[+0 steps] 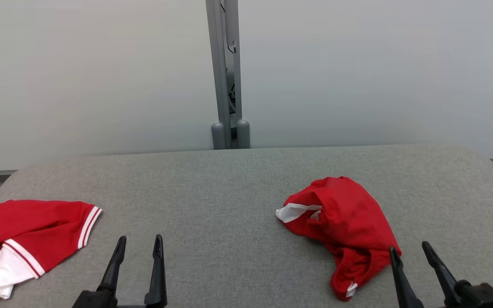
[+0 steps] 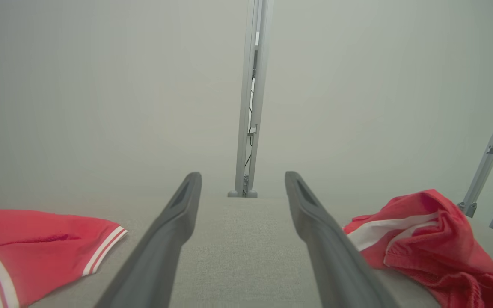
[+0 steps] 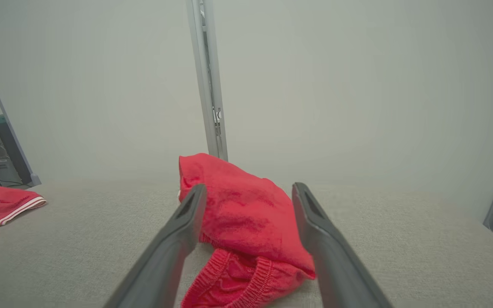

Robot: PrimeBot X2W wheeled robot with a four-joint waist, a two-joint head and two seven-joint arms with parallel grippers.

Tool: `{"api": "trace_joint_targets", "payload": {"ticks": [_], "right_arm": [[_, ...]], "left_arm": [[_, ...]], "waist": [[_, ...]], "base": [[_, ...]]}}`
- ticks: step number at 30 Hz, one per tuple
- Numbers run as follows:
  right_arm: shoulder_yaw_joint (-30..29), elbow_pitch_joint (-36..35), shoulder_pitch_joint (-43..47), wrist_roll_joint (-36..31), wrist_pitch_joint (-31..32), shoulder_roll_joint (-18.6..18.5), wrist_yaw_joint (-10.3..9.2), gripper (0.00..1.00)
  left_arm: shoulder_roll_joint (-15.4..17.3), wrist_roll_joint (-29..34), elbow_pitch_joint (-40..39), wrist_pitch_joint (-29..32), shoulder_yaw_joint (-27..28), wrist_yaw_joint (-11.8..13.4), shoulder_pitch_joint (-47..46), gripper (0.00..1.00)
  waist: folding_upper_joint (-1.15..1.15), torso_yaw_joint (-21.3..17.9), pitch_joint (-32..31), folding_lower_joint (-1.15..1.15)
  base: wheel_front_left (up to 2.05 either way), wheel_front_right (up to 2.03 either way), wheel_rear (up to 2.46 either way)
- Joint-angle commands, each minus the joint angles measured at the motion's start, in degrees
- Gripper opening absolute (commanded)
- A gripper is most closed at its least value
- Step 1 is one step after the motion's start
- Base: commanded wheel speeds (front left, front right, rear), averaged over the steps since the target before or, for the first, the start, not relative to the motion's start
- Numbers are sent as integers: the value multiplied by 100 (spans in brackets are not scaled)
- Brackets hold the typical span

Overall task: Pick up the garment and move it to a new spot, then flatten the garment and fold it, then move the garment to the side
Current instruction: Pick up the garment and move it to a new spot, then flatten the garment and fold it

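**A:** Where are the red shorts point(image 1: 343, 226)?

**B:** They lie crumpled in a heap on the right half of the grey table point(image 1: 229, 188). A white strip shows at the heap's left edge and the ribbed waistband at its near end. How the cloth is folded inside the heap is hidden.

**A:** And the claws?

**B:** The right gripper point(image 1: 409, 247) stands spread wide with nothing between its fingers. It sits at the near end of the shorts. In the head view one fingertip overlaps the cloth, but I cannot tell whether it touches or hangs just above. In the right wrist view the heap lies between the two fingers and beyond them. The left gripper point(image 1: 139, 238) is just as wide and empty, over bare table, well apart from the shorts.

**A:** What's the other red thing?

**B:** It's a red shirt point(image 1: 28, 235) at the table's left end, with white-striped cuffs. The picture's edge cuts it off, so its full shape can't be seen.

**A:** And behind the table?

**B:** There is a grey post point(image 1: 225, 85) between pale panels, with its top cut off.
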Motion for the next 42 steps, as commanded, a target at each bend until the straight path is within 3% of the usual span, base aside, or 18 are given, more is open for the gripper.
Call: {"api": "trace_joint_targets", "payload": {"ticks": [1, 12, 26, 32, 36, 42], "right_arm": [[-105, -3, 139, 75, -34, -18, -2, 100], [-194, 35, 152, 114, -34, -14, -2, 100], [-230, -18, 39, 30, -35, -14, -2, 100], [-457, -83, -91, -65, -35, -19, -2, 100], [-679, -104, -165, -122, -35, -16, -2, 100], [-774, -122, -238, -193, -34, -16, -2, 100]], "left_arm": [[-17, 132, -88, -22, 129, -22, 140, 100], [-80, 407, 34, -23, 265, -191, 435, 100], [-80, 317, 102, -23, 42, -84, 293, 100], [-84, 564, 245, -24, -413, -492, -47, 100], [-76, 461, 719, -24, -887, -935, -425, 100], [-79, 362, 1458, 49, -1830, -1279, -1160, 100]], "waist": [[0, 38, -48, 0], [0, 61, -101, 0], [0, -257, -19, 0], [0, -728, 275, 0], [0, -1046, 488, 0], [0, -1444, 746, 0]], "base": [[0, 0, 0], [0, 0, 0], [0, 0, 0], [0, 0, 0], [0, 0, 0], [0, 0, 0]]}}
